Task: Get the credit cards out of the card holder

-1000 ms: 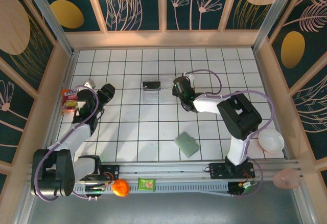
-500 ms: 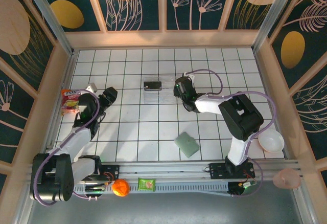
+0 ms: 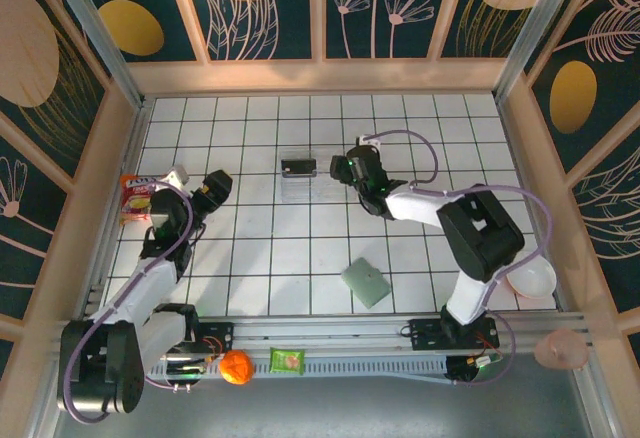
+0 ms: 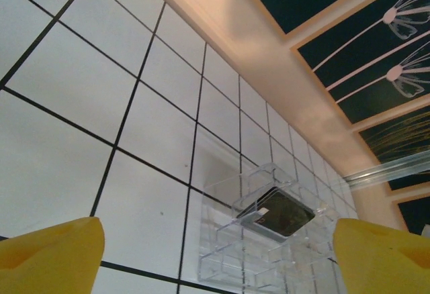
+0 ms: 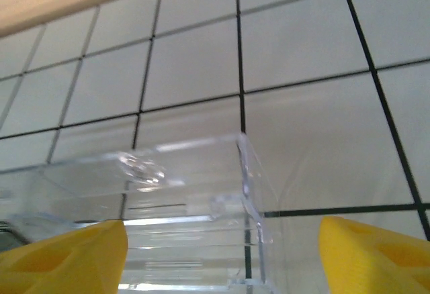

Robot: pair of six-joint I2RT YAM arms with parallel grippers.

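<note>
Left fingers: your left gripper [image 3: 216,185] has its yellow fingers [image 4: 50,257] spread wide, and nothing is between them.
Right fingers: your right gripper [image 3: 343,168] also has its fingers [image 5: 376,254] well apart, and they clamp nothing.
Card holder: the card holder [image 3: 366,283] lies flat and folded behind the right fingers, toward the arm bases. It is well apart from both grippers.
Tray: a clear tray [image 3: 297,180] stands between the two grippers. One corner is just ahead of the right fingers, and from the left fingers it is farther.
Dark item: a dark flat rectangle [image 4: 279,212] lies in the tray compartment nearest the back wall. You cannot tell whether it is a card.
Edges: a pale wooden border [image 3: 320,76] closes the table [image 3: 260,258] beyond the tray.
Open room: bare tiles lie between the left fingers and the tray, and also on every side of the card holder.
Materials: the tray is of rigid transparent plastic with thin walls and dividers. The holder is matte grey-green and almost square. The table has glossy white tiles with black lines.
</note>
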